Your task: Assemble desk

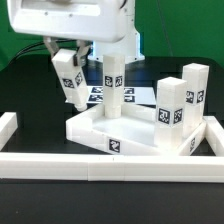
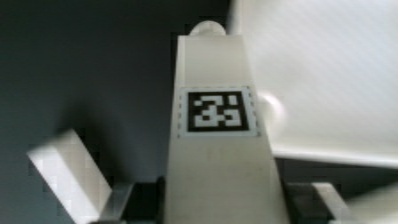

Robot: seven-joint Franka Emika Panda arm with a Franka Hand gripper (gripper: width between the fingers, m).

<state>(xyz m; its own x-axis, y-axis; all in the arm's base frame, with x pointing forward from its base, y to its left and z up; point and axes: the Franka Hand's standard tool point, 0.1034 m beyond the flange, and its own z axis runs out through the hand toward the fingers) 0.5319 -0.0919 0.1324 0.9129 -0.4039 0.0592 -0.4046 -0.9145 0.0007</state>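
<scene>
The white tray-like tabletop [image 1: 128, 132] lies in the middle of the table with its raised rim up. One white leg [image 1: 113, 82] stands upright at its far side. Two more tagged legs [image 1: 172, 112] [image 1: 196, 92] stand upright at the exterior view's right. My gripper [image 1: 63, 55] is shut on another leg [image 1: 72, 85], which hangs tilted in the air above the tabletop's left end. In the wrist view this leg [image 2: 219, 110] runs out from between my fingers [image 2: 139, 200] with its tag facing the camera, and my gripper [image 2: 224, 208] is closed on its sides.
Long white border rails run along the front [image 1: 100, 165], the left [image 1: 8, 126] and the right [image 1: 213, 138]. The marker board [image 1: 97, 96] lies flat behind the tabletop. The robot's white base stands at the back.
</scene>
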